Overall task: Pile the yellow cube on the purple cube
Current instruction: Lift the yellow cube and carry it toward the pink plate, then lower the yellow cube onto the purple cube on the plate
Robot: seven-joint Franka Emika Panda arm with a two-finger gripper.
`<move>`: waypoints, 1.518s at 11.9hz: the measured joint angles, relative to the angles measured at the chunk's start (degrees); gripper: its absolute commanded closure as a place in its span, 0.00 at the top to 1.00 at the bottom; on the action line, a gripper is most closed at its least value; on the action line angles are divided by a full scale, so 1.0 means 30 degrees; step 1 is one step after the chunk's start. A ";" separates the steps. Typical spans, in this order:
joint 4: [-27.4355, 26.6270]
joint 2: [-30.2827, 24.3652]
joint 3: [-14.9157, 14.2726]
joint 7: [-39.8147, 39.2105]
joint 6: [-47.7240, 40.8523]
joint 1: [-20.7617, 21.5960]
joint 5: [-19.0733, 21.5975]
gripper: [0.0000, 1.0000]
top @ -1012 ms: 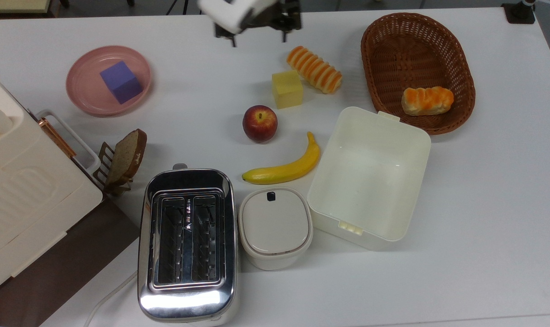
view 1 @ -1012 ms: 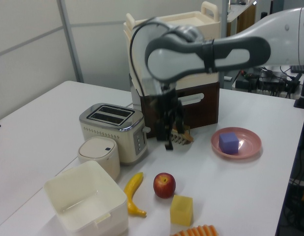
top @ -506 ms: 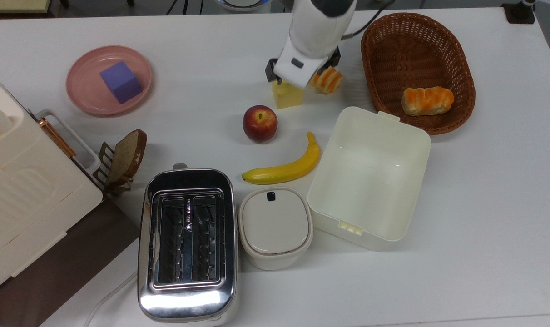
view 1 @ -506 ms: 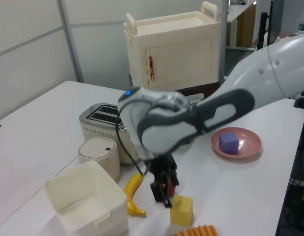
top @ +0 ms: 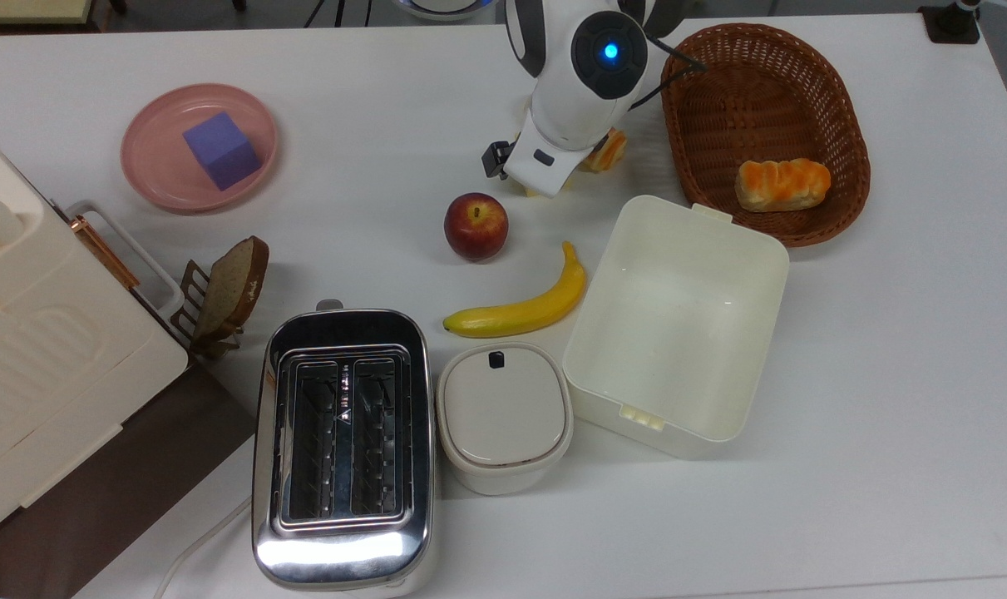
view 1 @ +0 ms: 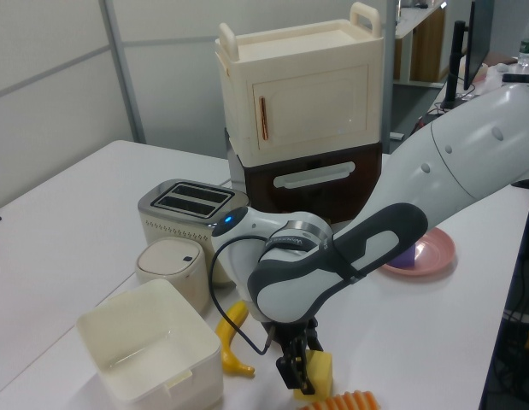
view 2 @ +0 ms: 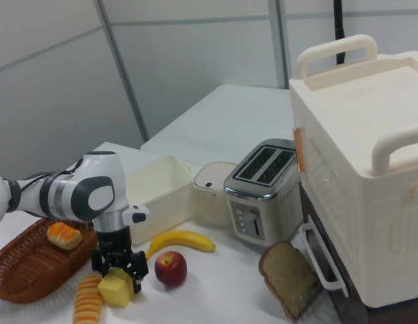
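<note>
Grasping is the step in hand: low in the right view's left, the pincer (view 2: 118, 268) is spread around the yellow cube (view 2: 117, 288) on the tabletop (top: 370, 150), not yet clenched. Closing, lifting and carrying to the purple cube (top: 220, 150), upper left in the top view, would be called for next.

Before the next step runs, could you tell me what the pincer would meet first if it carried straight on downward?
The yellow cube: the pincer points down with its fingers flanking the cube, so probably the palm meets the cube's top; depth is unclear.
</note>
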 measured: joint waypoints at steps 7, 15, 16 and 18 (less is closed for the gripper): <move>0.1114 -0.0939 -0.0246 0.0752 -0.1318 -0.0093 0.0000 0.00; 0.4304 -0.3499 -0.0709 -0.5873 -0.4475 -0.9396 -0.0007 0.00; 0.4266 -0.2900 -0.0721 -0.7167 -0.4094 -1.0741 -0.0005 0.00; 0.4208 -0.1899 -0.0723 -0.8786 -0.2959 -1.2721 -0.0005 0.00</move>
